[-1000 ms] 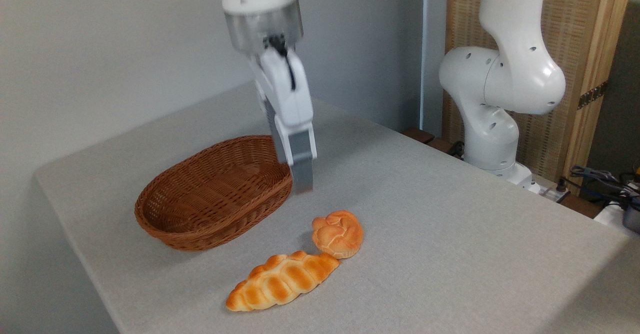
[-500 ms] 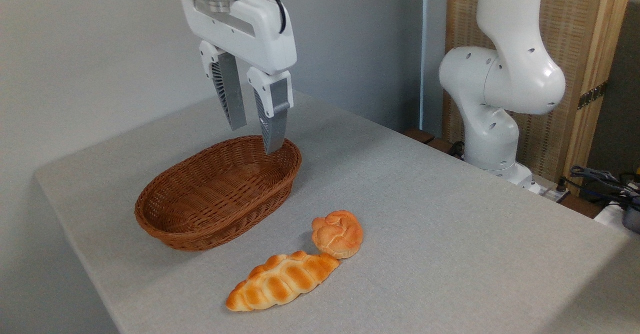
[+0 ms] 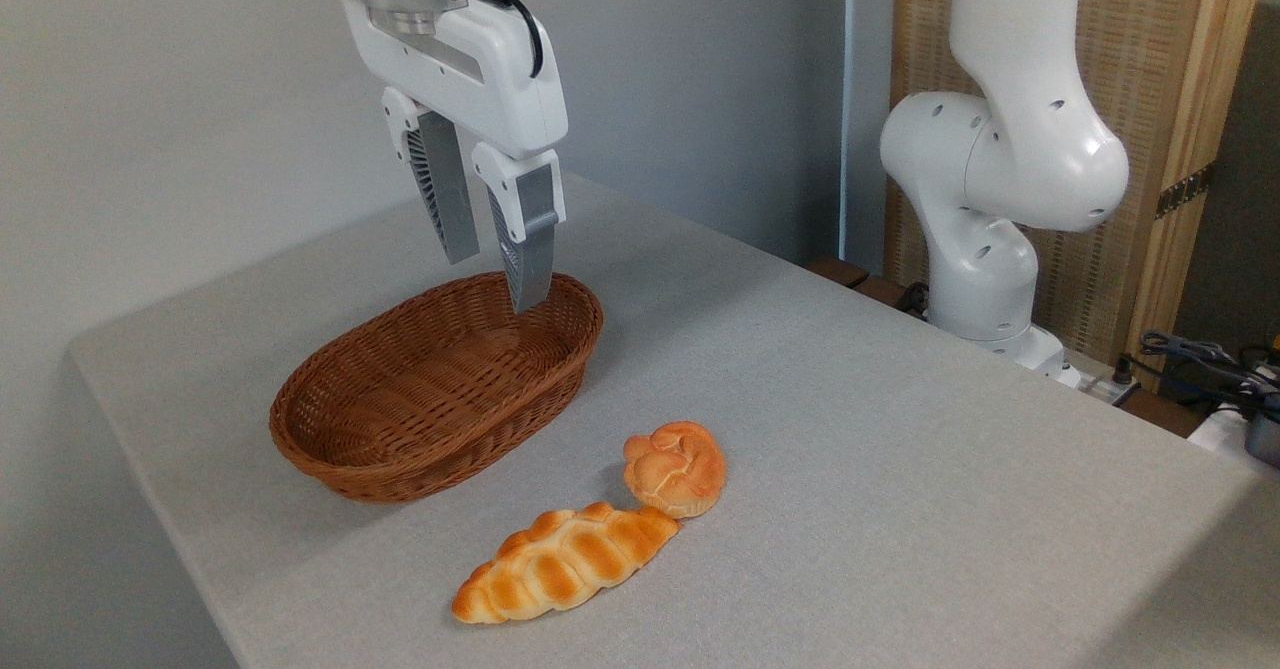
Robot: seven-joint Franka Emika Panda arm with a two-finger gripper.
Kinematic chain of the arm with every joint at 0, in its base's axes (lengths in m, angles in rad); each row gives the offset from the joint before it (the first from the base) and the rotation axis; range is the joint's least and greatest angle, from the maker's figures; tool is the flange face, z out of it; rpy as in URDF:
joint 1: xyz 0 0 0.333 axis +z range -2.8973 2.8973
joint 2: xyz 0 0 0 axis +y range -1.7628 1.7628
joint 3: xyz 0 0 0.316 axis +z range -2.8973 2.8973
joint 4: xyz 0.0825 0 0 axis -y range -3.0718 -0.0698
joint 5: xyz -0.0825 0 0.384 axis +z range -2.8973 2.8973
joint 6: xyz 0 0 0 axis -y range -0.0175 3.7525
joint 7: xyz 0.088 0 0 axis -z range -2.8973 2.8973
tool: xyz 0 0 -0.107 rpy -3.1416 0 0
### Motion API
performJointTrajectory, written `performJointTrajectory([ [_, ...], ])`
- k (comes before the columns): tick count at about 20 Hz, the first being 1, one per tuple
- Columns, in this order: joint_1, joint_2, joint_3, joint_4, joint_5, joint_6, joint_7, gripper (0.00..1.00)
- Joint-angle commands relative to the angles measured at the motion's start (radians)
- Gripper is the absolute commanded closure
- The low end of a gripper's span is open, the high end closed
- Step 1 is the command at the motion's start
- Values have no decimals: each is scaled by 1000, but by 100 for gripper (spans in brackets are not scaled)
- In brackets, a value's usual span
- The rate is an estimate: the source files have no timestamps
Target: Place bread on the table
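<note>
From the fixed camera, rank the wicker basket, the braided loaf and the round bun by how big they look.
1. Brown oval wicker basket, clearly largest, though farther from the camera.
2. Long braided golden loaf.
3. Small round knotted golden-orange bun, smallest; it lies just behind the loaf, so nearness hardly changes this.

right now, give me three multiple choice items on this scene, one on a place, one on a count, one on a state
1. Where is the bread?
A. in the basket
B. on the table, touching the braided loaf
C. between the fingers

2. How many baked items lie on the table?
A. one
B. two
C. four

3. What is the state of the gripper?
A. open, holding nothing
B. shut on the bread
C. shut on the basket rim

Answers: 1 B, it rests against the braided loaf tip. 2 B, bun and loaf only. 3 A, a gap shows between the fingers above the basket.
</note>
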Motion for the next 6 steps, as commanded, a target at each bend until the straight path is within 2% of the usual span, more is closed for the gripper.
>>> performJointTrajectory([
  [1,-46,2,54,13,-2,-20,0,0],
  [6,-53,1,64,-5,-2,17,10,0],
])
